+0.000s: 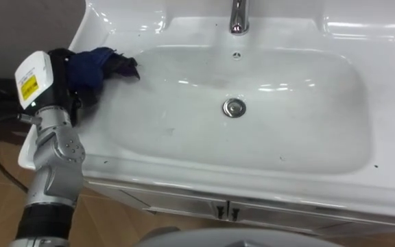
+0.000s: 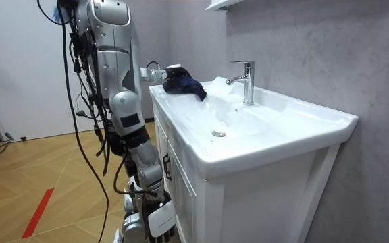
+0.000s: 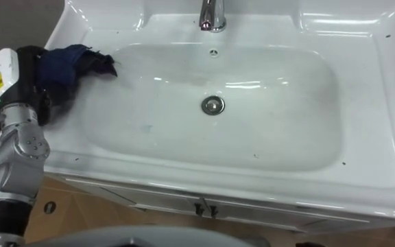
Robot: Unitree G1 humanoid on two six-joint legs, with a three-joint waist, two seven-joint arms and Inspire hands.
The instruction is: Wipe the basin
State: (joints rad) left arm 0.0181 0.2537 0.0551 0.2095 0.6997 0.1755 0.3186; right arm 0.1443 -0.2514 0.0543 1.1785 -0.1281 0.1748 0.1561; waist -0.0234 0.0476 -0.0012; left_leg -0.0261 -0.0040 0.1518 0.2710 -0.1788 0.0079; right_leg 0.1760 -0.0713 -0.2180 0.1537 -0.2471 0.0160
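Bunching at the left rim of the basin (image 1: 286, 130), the dark blue cloth (image 1: 101, 63) drapes over my left hand (image 1: 64, 82) and hides its fingers, so I cannot tell whether they grip it. Risk: with a loose hold, the cloth may slip free as I sweep toward the drain (image 1: 234, 108), and an overlong stroke could strike the tap (image 1: 238, 17).

A glossy, smooth white ceramic-looking basin (image 1: 184, 158) gleams beneath a polished metal faucet (image 1: 238, 17) and shiny metal drain (image 1: 234, 108); a matt dark blue cloth (image 1: 98, 65) lies crumpled on its rim.
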